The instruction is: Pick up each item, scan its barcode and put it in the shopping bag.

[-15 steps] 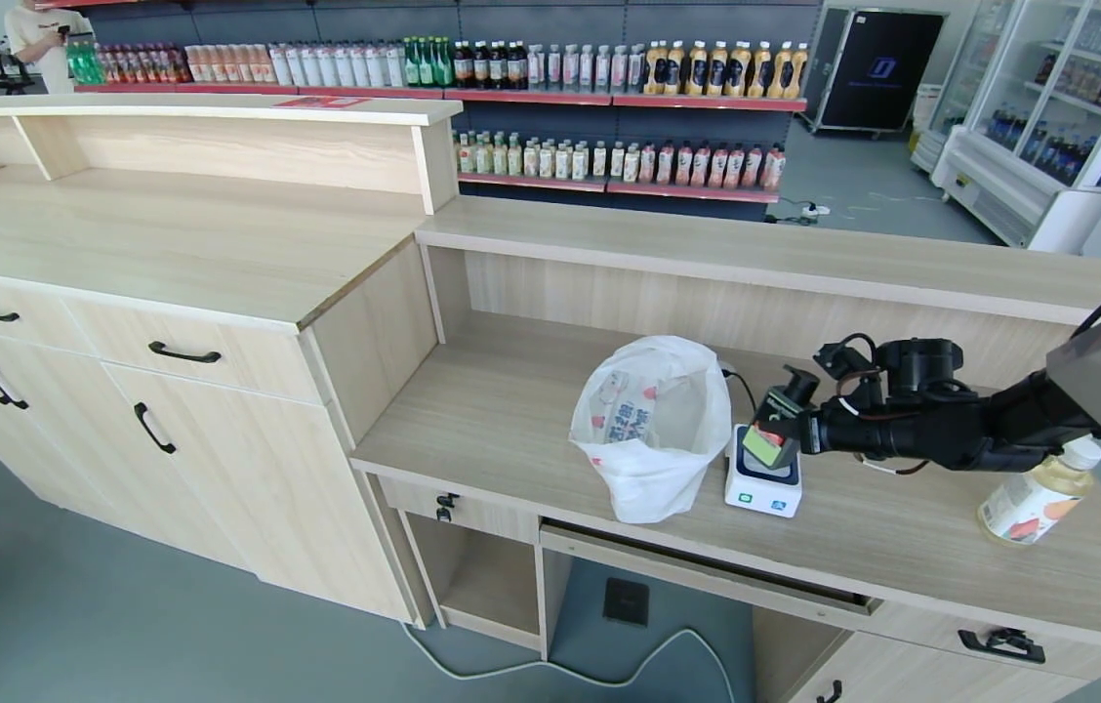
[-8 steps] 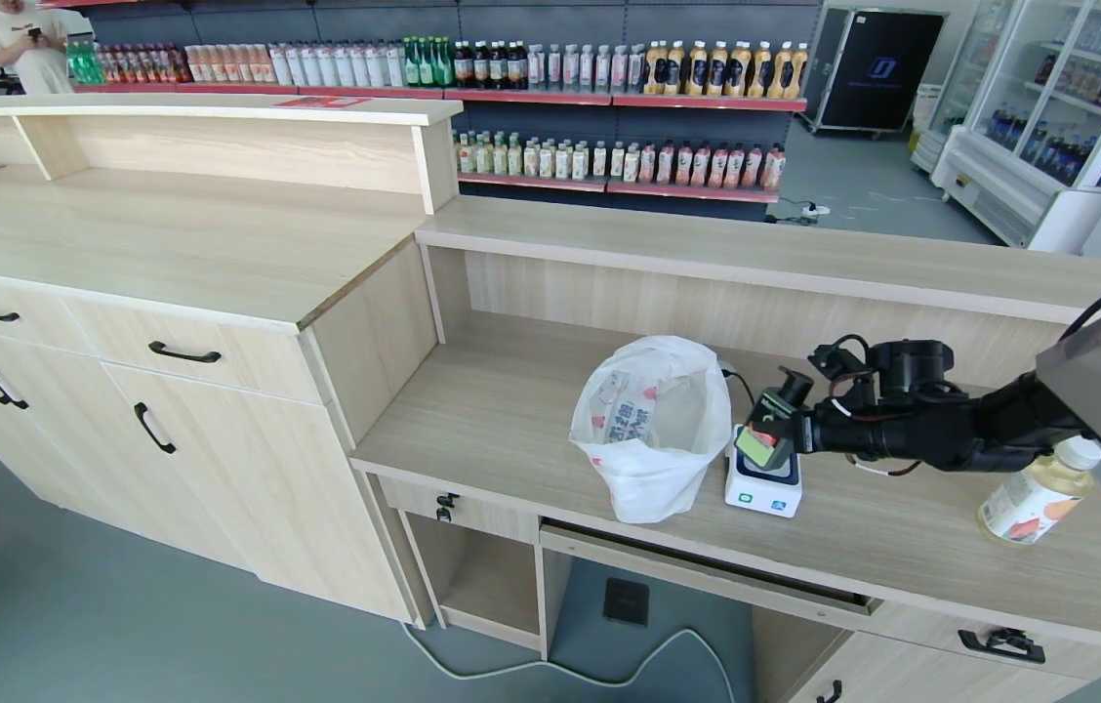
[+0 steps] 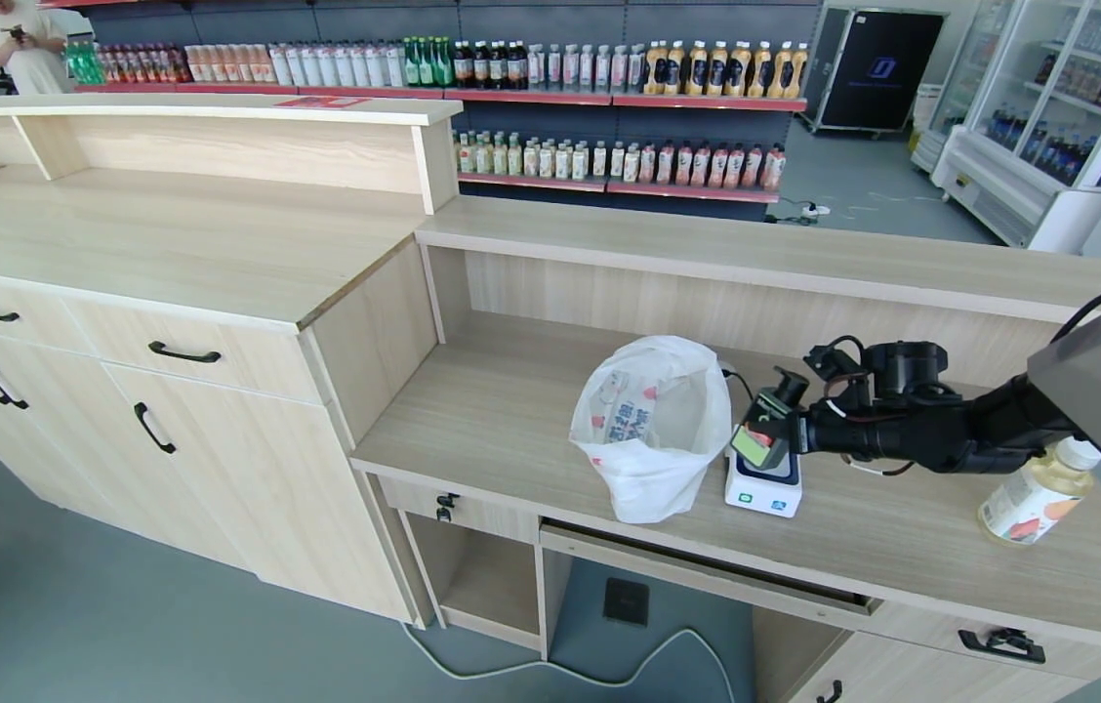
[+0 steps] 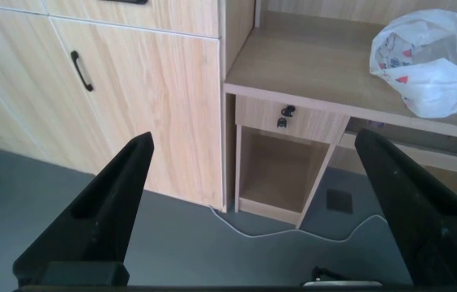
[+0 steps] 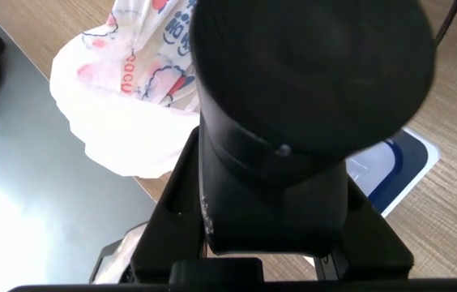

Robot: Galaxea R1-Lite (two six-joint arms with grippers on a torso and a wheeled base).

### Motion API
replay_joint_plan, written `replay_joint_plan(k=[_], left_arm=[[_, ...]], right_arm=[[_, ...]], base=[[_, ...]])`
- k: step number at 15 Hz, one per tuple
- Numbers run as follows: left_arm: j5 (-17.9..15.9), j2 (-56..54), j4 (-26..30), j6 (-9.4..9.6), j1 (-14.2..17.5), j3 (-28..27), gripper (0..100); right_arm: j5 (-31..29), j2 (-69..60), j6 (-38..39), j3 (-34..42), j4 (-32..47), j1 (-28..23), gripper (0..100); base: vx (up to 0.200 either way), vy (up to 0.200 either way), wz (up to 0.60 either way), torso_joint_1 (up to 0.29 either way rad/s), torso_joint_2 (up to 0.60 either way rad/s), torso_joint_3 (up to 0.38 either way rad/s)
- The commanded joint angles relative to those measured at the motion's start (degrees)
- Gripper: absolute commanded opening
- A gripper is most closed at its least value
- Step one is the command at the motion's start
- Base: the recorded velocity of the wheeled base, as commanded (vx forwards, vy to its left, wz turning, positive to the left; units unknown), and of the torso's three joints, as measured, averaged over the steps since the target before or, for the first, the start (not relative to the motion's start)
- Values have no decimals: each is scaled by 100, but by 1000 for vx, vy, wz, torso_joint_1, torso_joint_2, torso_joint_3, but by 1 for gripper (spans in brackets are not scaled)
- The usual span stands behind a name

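Green-and-red item [image 3: 755, 451] sits clamped in the right gripper [image 3: 765, 436], right of centre, just above the scanner [image 3: 763, 493] beside the bag [image 3: 650, 422]. Left gripper [image 4: 254, 138] gapes wide, holding nothing. Bottle [image 3: 1034, 498] stands far right.

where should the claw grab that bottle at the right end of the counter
Probably around the labelled body of the bottle, claw level, from the open front of the counter: it stands cap up, round and taller than wide. The right claw is shut on a black item with a green-and-red label now.
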Motion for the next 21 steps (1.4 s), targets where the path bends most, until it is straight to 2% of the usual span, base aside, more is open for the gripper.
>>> replay_joint_plan(k=[1, 3, 5, 6, 7, 8, 9, 11, 14, 16, 18, 19, 21], left_arm=[[0, 0, -1, 2, 0, 0, 100], [0, 0, -1, 2, 0, 0, 100], [0, 0, -1, 2, 0, 0, 100], [0, 0, -1, 2, 0, 0, 100], [0, 0, -1, 2, 0, 0, 100], [0, 0, -1, 2, 0, 0, 100], [0, 0, -1, 2, 0, 0, 100], [0, 0, -1, 2, 0, 0, 100], [0, 0, -1, 2, 0, 0, 100], [0, 0, -1, 2, 0, 0, 100], [0, 0, -1, 2, 0, 0, 100], [0, 0, -1, 2, 0, 0, 100], [0, 0, -1, 2, 0, 0, 100]], right_arm=[[0, 10, -4, 5, -3, -7, 0], [0, -52, 5, 14, -47, 1, 0], [-26, -658, -206, 111, -20, 37, 0], [-132, -1142, -857, 242, -29, 1, 0], [-501, -1652, -1823, 576, -38, -201, 0], [-782, -1942, -2333, 849, -64, -359, 0], [-1046, -2539, -3379, 1631, -407, -913, 0], [-958, -2864, -3933, 2053, -732, -1264, 0], [-1046, -2926, -3669, 1860, -978, -1062, 0], [-1872, -2601, -2940, 1332, -1356, -526, 0], [-2891, -1959, -2483, 541, -1339, 19, 0], [-3058, -1476, -2096, 163, -1163, 204, 0], [-3067, -869, -1973, -39, -943, 230, 0]], base=[[0, 0, 0, 0, 0, 0], [0, 0, 0, 0, 0, 0], [0, 0, 0, 0, 0, 0], [0, 0, 0, 0, 0, 0], [0, 0, 0, 0, 0, 0], [0, 0, 0, 0, 0, 0], [0, 0, 0, 0, 0, 0], [0, 0, 0, 0, 0, 0], [0, 0, 400, 0, 0, 2], [0, 0, 600, 5, 2, 5], [0, 0, 600, 7, 5, 2], [0, 0, 0, 0, 0, 0], [0, 0, 0, 0, 0, 0]])
